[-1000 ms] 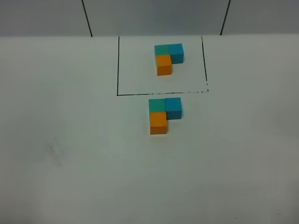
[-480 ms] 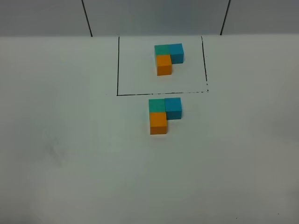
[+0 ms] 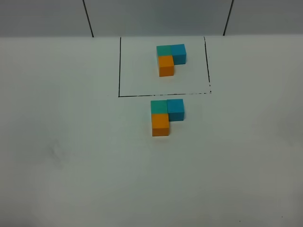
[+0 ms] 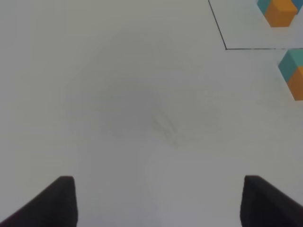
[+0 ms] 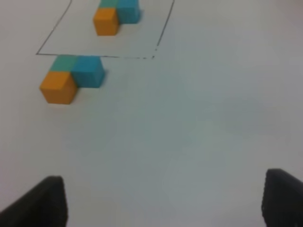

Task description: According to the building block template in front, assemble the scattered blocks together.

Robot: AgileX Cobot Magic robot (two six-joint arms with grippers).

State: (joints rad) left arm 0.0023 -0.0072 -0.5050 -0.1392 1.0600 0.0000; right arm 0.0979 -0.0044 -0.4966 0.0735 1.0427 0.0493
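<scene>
The building block template is an L of teal (image 3: 163, 49), blue (image 3: 178, 53) and orange (image 3: 166, 65) cubes inside a thin black frame (image 3: 119, 66). Just in front of the frame, the scattered blocks stand joined in the same L: teal (image 3: 158, 106), blue (image 3: 175, 109), orange (image 3: 160, 124). No arm shows in the exterior high view. My left gripper (image 4: 161, 203) is open and empty over bare table, with the blocks (image 4: 296, 75) far off to one side. My right gripper (image 5: 161, 203) is open and empty, well back from the joined blocks (image 5: 57, 87).
The white table (image 3: 71, 156) spreads wide on all sides of the blocks. A grey back wall (image 3: 156, 16) with two dark vertical lines rises behind the frame.
</scene>
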